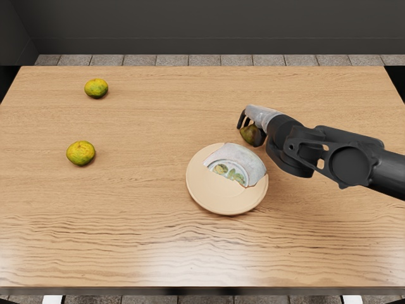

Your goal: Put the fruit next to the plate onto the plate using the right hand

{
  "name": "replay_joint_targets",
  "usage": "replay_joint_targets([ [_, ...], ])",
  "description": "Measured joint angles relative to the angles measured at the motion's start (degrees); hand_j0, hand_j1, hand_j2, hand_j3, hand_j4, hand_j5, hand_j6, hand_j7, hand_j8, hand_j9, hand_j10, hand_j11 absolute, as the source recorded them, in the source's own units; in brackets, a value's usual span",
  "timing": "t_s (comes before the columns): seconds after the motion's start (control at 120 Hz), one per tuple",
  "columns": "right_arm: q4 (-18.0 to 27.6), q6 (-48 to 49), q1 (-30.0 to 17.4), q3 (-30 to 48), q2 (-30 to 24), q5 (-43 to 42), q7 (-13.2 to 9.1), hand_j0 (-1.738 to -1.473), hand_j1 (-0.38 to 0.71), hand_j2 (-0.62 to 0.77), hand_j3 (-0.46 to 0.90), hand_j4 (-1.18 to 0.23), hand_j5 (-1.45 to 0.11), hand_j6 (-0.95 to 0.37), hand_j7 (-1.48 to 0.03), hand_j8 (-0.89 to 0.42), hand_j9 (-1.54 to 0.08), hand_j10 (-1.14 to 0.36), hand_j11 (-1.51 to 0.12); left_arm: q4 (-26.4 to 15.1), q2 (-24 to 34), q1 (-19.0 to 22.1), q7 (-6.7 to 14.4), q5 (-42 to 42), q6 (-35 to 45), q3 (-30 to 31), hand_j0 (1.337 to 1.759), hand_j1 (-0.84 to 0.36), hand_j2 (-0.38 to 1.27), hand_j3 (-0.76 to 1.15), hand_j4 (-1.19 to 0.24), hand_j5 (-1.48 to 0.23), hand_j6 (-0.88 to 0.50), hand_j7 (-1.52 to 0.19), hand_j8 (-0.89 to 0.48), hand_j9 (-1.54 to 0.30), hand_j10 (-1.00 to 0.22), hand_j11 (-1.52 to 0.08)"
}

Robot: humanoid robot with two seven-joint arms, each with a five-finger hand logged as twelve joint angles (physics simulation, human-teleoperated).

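The right hand [252, 121] reaches in from the right edge of the head view on a dark arm [329, 158], and sits just beyond the plate's [215, 197] far right rim. Its dark fingers [242, 119] are curled down over a small greenish-yellow fruit [252, 135], which shows between and under them, so the hand is closed around this fruit. The fruit is just beside the plate, outside its rim and not on it. Whether it rests on the tabletop [126, 209] or is lifted a little off it cannot be told from this angle.

The plate is round and tan and lies flat, a little right of the tabletop's middle. A pale grey patch [243, 158] with greenish-yellow shapes on it covers the plate's far right part, the side nearest the hand; what it is cannot be made out. The near and left parts of the plate are bare.

Two other fruits lie well apart from the plate, both far to its left. One citrus fruit [80, 152] sits at about the level of the plate's far edge. The second citrus fruit [96, 87] lies farther back, toward the far left corner. Neither is near the hand, and nothing lies between the held fruit and the plate's rim. The forearm crosses the tabletop to the right of the plate, without overlapping it.
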Motion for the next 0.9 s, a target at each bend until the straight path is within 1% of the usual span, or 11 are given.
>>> replay_joint_targets([
  [0.083, 0.01, -0.01, -0.09, 0.01, -0.03, -0.03, -0.02, -1.65, 0.25, -0.05, 0.0, -0.53, -0.72, -0.31, -0.7, -0.34, -0.72, -0.53, -0.72, 0.0, 0.0, 0.0, 0.0, 0.0, -0.01, 0.0, 1.658, 0.35, 0.0, 0.0, 0.0, 0.0, 0.0, 0.0, 0.0, 0.0, 0.0, 0.0],
  [0.25, 0.02, -0.07, -0.17, 0.1, -0.1, 0.08, -0.03, -1.645, 0.27, -0.01, 0.0, -0.57, -0.85, -0.24, -0.79, -0.28, -0.84, -0.47, -0.84, 0.0, 0.0, 0.0, 0.0, 0.0, -0.02, 0.0, 1.658, 0.35, 0.0, 0.0, 0.0, 0.0, 0.0, 0.0, 0.0, 0.0, 0.0, 0.0],
  [0.292, -0.01, -0.29, -0.18, 0.12, -0.14, 0.19, -0.02, -1.644, 0.28, 0.02, 0.0, -0.58, -0.88, -0.24, -0.82, -0.27, -0.87, -0.46, -0.87, 0.0, 0.0, 0.0, 0.0, 0.0, -0.02, 0.0, 1.658, 0.35, 0.0, 0.0, 0.0, 0.0, 0.0, 0.0, 0.0, 0.0, 0.0, 0.0],
  [0.3, -0.02, -0.36, -0.18, 0.12, -0.15, 0.19, -0.02, -1.644, 0.28, 0.03, 0.0, -0.59, -0.88, -0.24, -0.82, -0.27, -0.87, -0.49, -0.87, 0.0, 0.0, 0.0, 0.0, 0.0, -0.02, 0.0, 1.658, 0.35, 0.0, 0.0, 0.0, 0.0, 0.0, 0.0, 0.0, 0.0, 0.0, 0.0],
  [0.35, -0.07, -0.87, -0.19, 0.14, -0.2, 0.4, 0.02, -1.646, 0.28, 0.09, 0.0, -0.6, -0.91, -0.25, -0.84, -0.27, -0.89, -0.49, -0.89, 0.0, 0.0, 0.0, 0.0, 0.0, -0.01, 0.0, 1.658, 0.35, 0.0, 0.0, 0.0, 0.0, 0.0, 0.0, 0.0, 0.0, 0.0, 0.0],
  [0.433, -0.09, -1.99, -0.21, 0.15, -0.32, 0.74, 0.05, -1.648, 0.28, 0.2, 0.0, -0.63, -0.93, -0.3, -0.87, -0.32, -0.92, -0.53, -0.91, 0.0, 0.0, 0.0, 0.0, 0.0, -0.02, 0.0, 1.658, 0.35, 0.0, 0.0, 0.0, 0.0, 0.0, 0.0, 0.0, 0.0, 0.0, 0.0],
  [0.633, -0.12, -3.96, -0.58, 0.2, -0.49, 1.34, 0.07, -1.652, 0.28, 0.29, 0.0, -0.66, -1.0, -0.32, -0.92, -0.33, -0.97, -0.56, -0.96, 0.0, 0.0, 0.0, 0.0, 0.0, -0.01, 0.0, 1.658, 0.35, 0.0, 0.0, 0.0, 0.0, 0.0, 0.0, 0.0, 0.0, 0.0, 0.0],
  [0.667, -0.13, -4.2, -0.73, 0.2, -0.48, 1.29, 0.06, -1.652, 0.28, 0.27, 0.0, -0.66, -1.0, -0.32, -0.93, -0.33, -0.97, -0.57, -0.96, 0.0, 0.0, 0.0, 0.0, 0.0, -0.02, 0.0, 1.658, 0.35, 0.0, 0.0, 0.0, 0.0, 0.0, 0.0, 0.0, 0.0, 0.0, 0.0],
  [0.683, -0.13, -4.31, -0.81, 0.2, -0.47, 1.21, 0.07, -1.651, 0.28, 0.26, 0.0, -0.67, -1.0, -0.33, -0.93, -0.35, -0.97, -0.56, -0.96, 0.0, 0.0, 0.0, 0.0, 0.0, -0.02, 0.0, 1.658, 0.35, 0.0, 0.0, 0.0, 0.0, 0.0, 0.0, 0.0, 0.0, 0.0, 0.0],
  [0.808, -0.15, -4.99, -1.41, 0.22, -0.34, 0.61, 0.06, -1.648, 0.25, 0.2, 0.0, -0.72, -0.93, -0.34, -0.94, -0.39, -0.95, -0.63, -0.95, 0.0, 0.0, 0.0, 0.0, 0.0, -0.01, 0.0, 1.658, 0.35, 0.0, 0.0, 0.0, 0.0, 0.0, 0.0, 0.0, 0.0, 0.0, 0.0],
  [0.9, -0.16, -5.23, -1.61, 0.22, -0.28, 0.31, 0.05, -1.647, 0.25, 0.21, 0.0, -0.76, -0.88, -0.32, -0.94, -0.41, -0.94, -0.65, -0.94, 0.0, 0.0, 0.0, 0.0, 0.0, -0.01, 0.0, 1.658, 0.35, 0.0, 0.0, 0.0, 0.0, 0.0, 0.0, 0.0, 0.0, 0.0, 0.0],
])
